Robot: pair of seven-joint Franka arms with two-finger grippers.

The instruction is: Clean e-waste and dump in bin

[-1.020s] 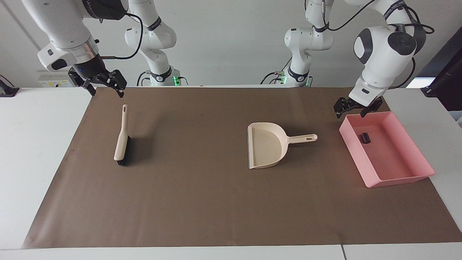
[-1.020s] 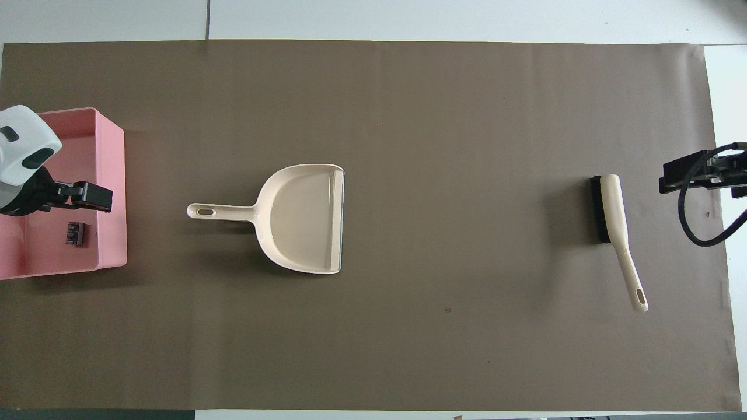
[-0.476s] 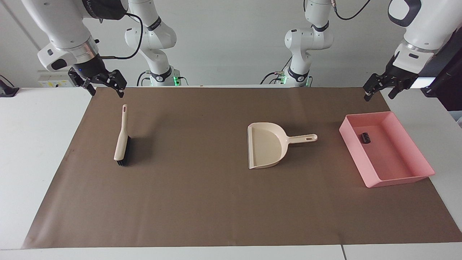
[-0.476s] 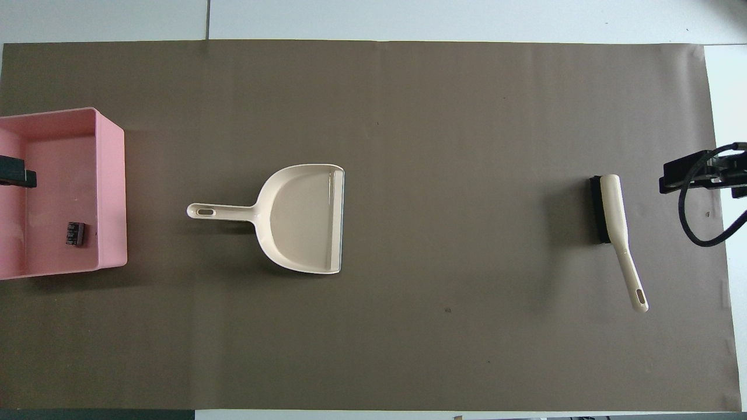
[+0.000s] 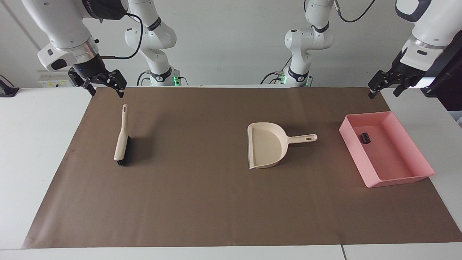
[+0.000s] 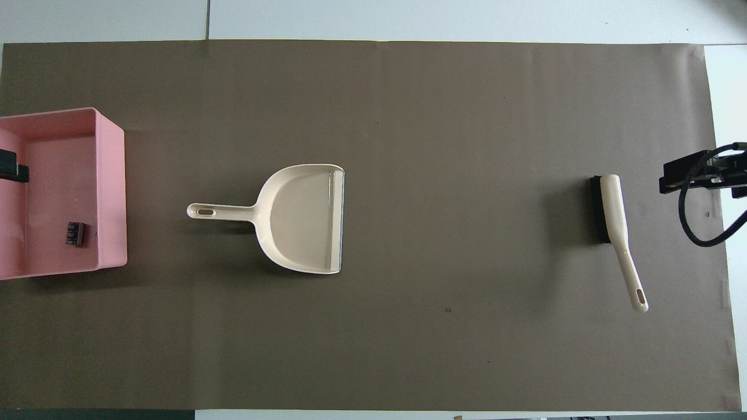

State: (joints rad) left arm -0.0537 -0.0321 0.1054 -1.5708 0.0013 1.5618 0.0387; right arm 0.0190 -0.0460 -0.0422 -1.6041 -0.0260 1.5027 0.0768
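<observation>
Grippers spread, empty: left gripper (image 5: 383, 86) above mat (image 5: 202, 202) corner near bin (image 5: 418, 151); right gripper (image 5: 106, 86) above mat near brush (image 5: 122, 141) head.

Dustpan (image 5: 266, 145) mid-mat (image 5: 202, 202); brush (image 5: 122, 139) toward right arm's end.

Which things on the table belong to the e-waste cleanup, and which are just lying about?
Job:
- dark e-waste piece, in the bin
- pink bin
- dustpan
- brush

Lying about:
- brown paper mat, only the work surface
</observation>
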